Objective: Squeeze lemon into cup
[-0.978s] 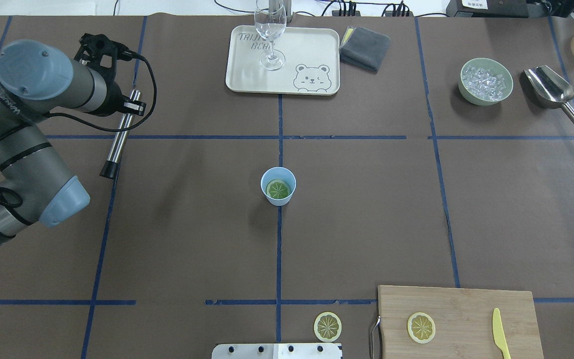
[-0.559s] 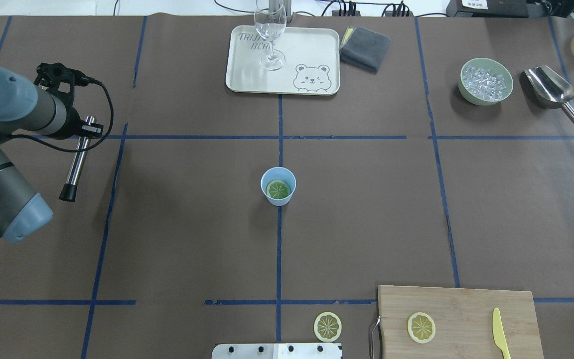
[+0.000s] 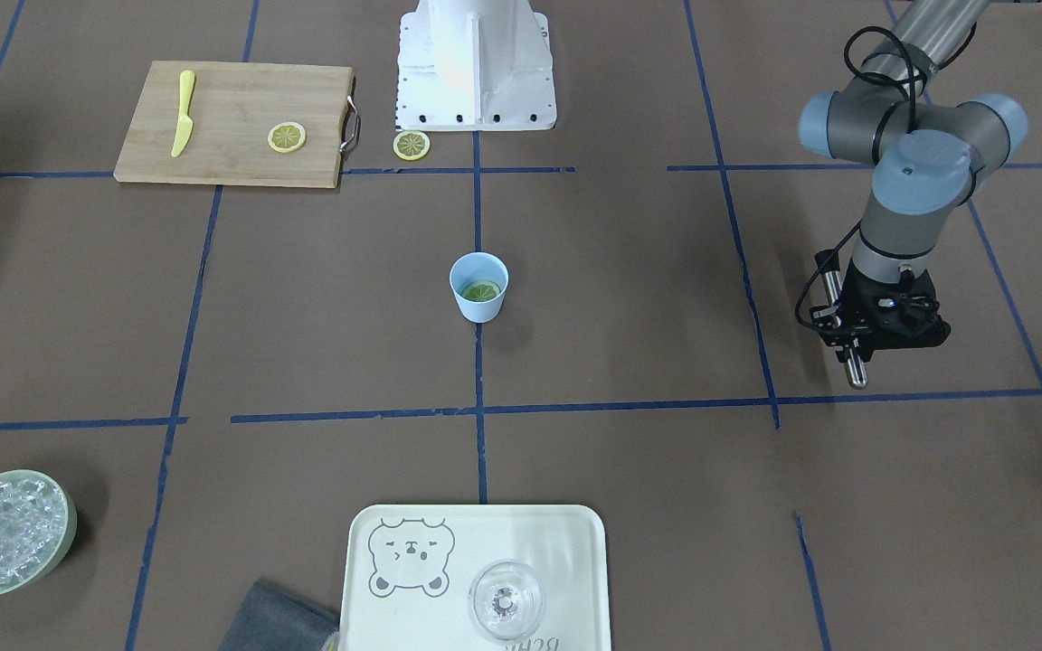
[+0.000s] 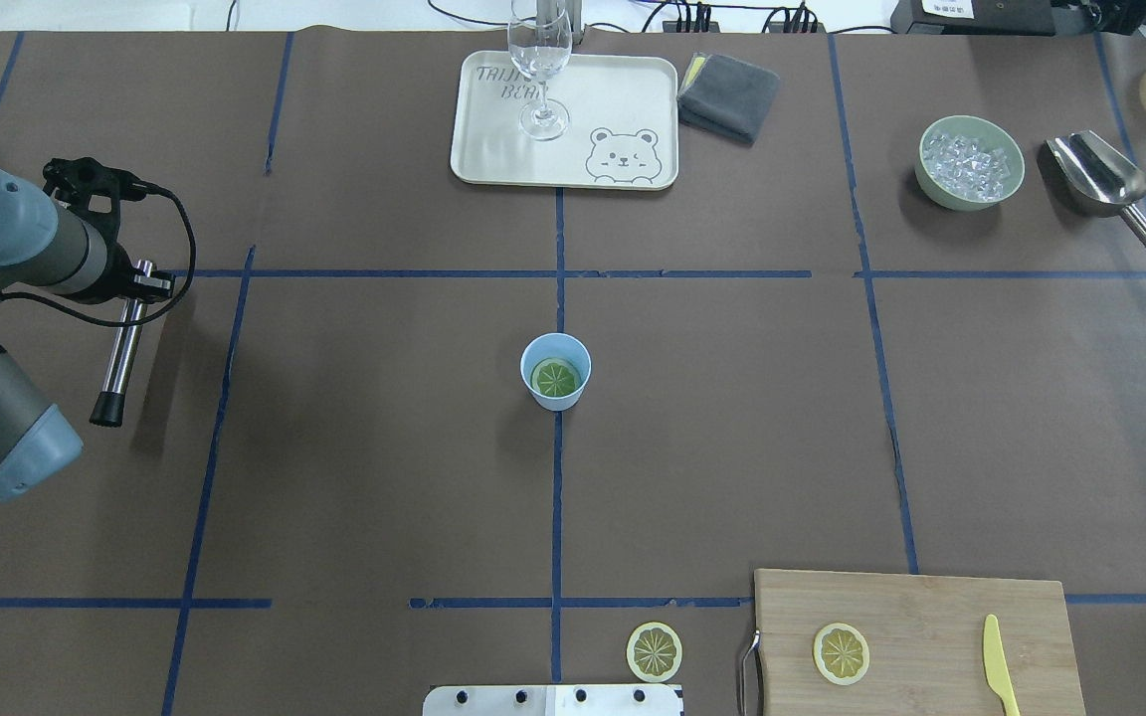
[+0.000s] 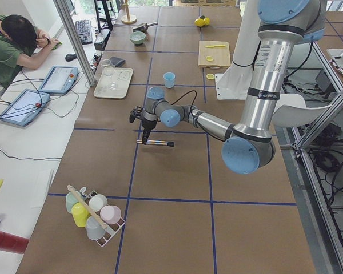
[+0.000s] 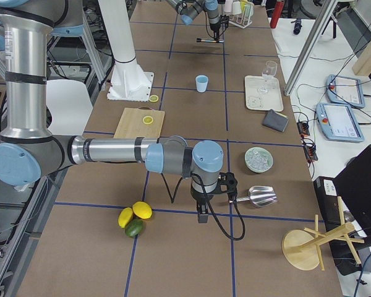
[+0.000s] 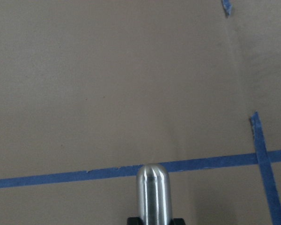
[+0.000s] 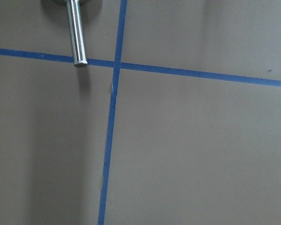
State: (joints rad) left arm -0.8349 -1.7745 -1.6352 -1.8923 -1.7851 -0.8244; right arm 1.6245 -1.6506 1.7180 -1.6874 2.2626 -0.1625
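Your left gripper (image 4: 147, 283) is clamped on a metal rod (image 4: 121, 343), held roughly level, its round end over a blue tape line (image 7: 61, 176). Bare brown paper (image 4: 364, 398) runs rightward from it to the cup (image 4: 555, 393), well apart. The lemon (image 4: 555, 378) lies inside that cup. You cannot tell how your right gripper (image 6: 201, 213) stands.
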